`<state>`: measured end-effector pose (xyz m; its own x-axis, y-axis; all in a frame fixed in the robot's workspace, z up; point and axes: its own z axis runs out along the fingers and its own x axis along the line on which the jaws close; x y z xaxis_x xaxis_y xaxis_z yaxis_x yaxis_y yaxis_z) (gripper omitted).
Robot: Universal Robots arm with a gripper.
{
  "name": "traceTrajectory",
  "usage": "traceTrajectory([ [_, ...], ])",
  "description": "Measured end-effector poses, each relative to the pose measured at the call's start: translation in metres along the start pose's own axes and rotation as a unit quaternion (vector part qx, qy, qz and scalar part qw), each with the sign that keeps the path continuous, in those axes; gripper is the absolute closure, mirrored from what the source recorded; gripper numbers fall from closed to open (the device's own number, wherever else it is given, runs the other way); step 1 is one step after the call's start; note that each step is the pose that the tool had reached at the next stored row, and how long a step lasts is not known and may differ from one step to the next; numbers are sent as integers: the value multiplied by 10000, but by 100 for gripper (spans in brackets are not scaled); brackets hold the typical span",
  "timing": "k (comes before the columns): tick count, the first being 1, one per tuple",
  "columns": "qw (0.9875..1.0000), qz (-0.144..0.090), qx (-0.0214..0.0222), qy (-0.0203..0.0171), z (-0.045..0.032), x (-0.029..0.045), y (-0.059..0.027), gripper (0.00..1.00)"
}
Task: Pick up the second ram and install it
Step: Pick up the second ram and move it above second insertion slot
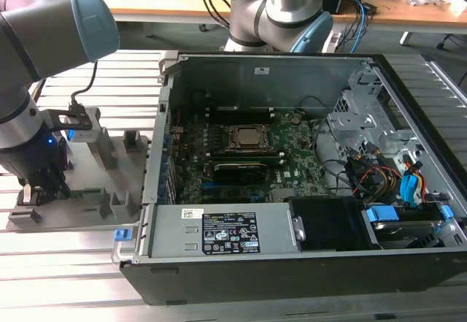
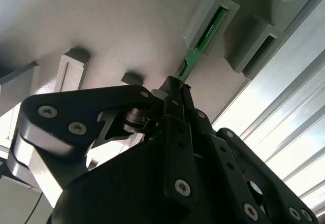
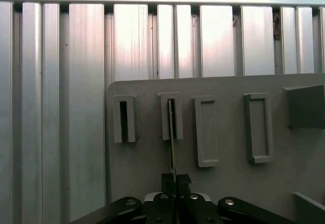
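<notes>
In the exterior view, the gripper (image 1: 40, 190) is seen lowered over the grey tray (image 1: 80, 211) at the exterior view's left, beside the open computer case (image 1: 292, 263).

In the second wrist view, the fingers are seen closed tightly on one end of the second ram (image 2: 189, 60), whose other end is seated in a slotted block (image 2: 199, 11) of the tray.

In the first wrist view, the green stick (image 3: 171, 148) is seen edge-on, clamped at its near end and standing in the block (image 3: 179, 117).
</notes>
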<state>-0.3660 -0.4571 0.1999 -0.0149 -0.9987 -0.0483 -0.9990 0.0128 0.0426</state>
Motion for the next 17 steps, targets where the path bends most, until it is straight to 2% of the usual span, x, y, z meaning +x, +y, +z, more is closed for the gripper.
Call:
traceTrajectory([
  [5, 10000, 0, 1, 0, -5, 1, 0, 86],
  [17, 10000, 0, 0, 0, -227, -10, 10, 86],
])
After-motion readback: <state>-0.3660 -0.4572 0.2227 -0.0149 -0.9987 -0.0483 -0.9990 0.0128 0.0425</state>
